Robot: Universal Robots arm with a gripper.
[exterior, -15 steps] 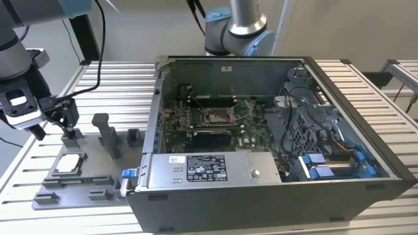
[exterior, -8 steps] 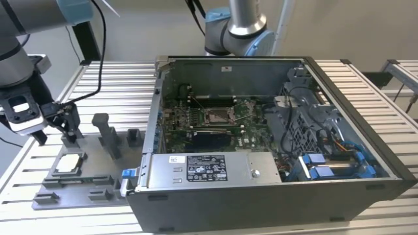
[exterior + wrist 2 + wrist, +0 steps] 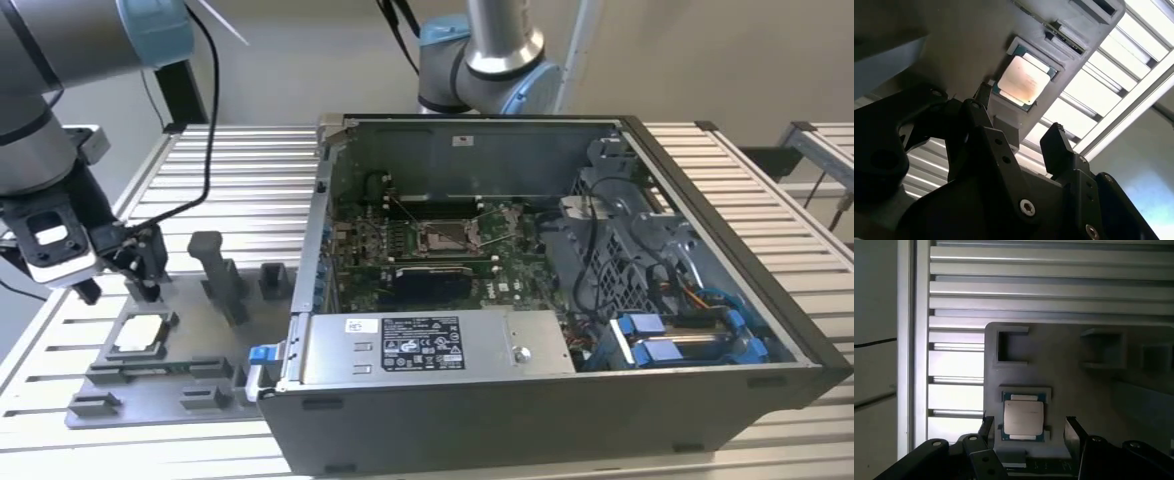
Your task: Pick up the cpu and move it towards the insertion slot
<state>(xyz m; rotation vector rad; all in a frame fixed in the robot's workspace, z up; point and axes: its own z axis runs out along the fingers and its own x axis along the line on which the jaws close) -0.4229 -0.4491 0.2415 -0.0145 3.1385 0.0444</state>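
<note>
The cpu (image 3: 140, 333), a small square chip with a silvery top, lies flat in a recess of the grey plastic tray (image 3: 200, 375) at the exterior view's left. My gripper (image 3: 120, 290) hangs just above it, open and holding nothing. In both wrist views the two black fingers (image 3: 1072, 432) hang apart above the cpu (image 3: 1024, 419). From the second wrist view the cpu (image 3: 1023, 80) shows beyond the gripper (image 3: 1020, 119). The insertion slot (image 3: 447, 237), a shiny square frame on the green board, lies inside the open computer case.
The open computer case (image 3: 721, 330) fills the middle and the exterior view's right, with a power supply (image 3: 420, 345) along its near side. Upright grey tray blocks (image 3: 220, 275) stand between my gripper and the case. A second robot arm (image 3: 487, 60) stands behind the case.
</note>
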